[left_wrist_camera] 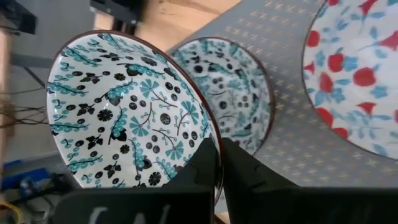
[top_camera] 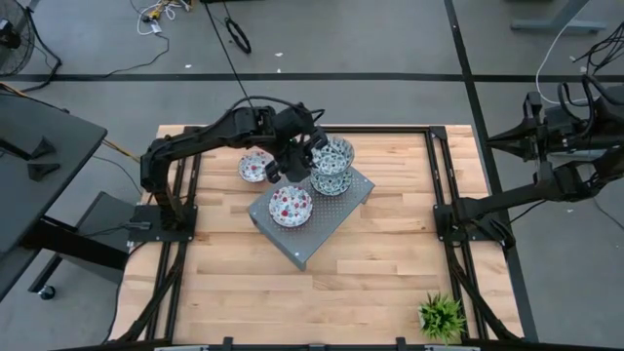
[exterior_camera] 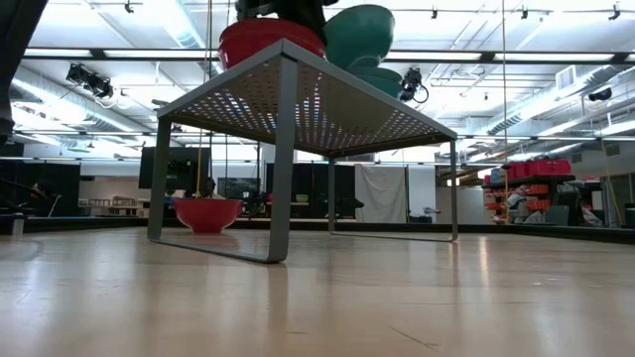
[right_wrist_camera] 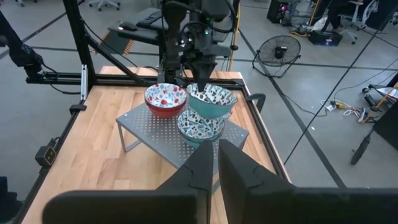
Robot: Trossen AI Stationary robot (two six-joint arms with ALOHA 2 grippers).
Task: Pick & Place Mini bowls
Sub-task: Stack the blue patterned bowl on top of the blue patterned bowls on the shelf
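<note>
A grey perforated stand (top_camera: 343,216) sits mid-table. On it rest a red-patterned mini bowl (top_camera: 291,205) and a teal-patterned one (top_camera: 330,182). A second teal bowl (top_camera: 335,153) hangs just over that one, with my left gripper (top_camera: 314,154) shut on its rim. Whether the two teal bowls touch, I cannot tell. Another red bowl (top_camera: 255,166) stands on the table beside the stand's far left corner. My right gripper (right_wrist_camera: 216,163) waits shut beyond the table's right edge, touching nothing. My left gripper pinches the upper teal bowl's rim (left_wrist_camera: 216,149), one finger inside the bowl (left_wrist_camera: 200,167) and one outside (left_wrist_camera: 249,180). The fingers slant down from the table's left side (right_wrist_camera: 202,84). The bowl is tilted, lifted off the stand, over the other teal bowl (left_wrist_camera: 239,93).
A small potted plant (top_camera: 441,317) stands at the table's near right corner. Black frame rails (top_camera: 444,210) run along the left and right sides. Bare wood lies in front of the stand and to its right.
</note>
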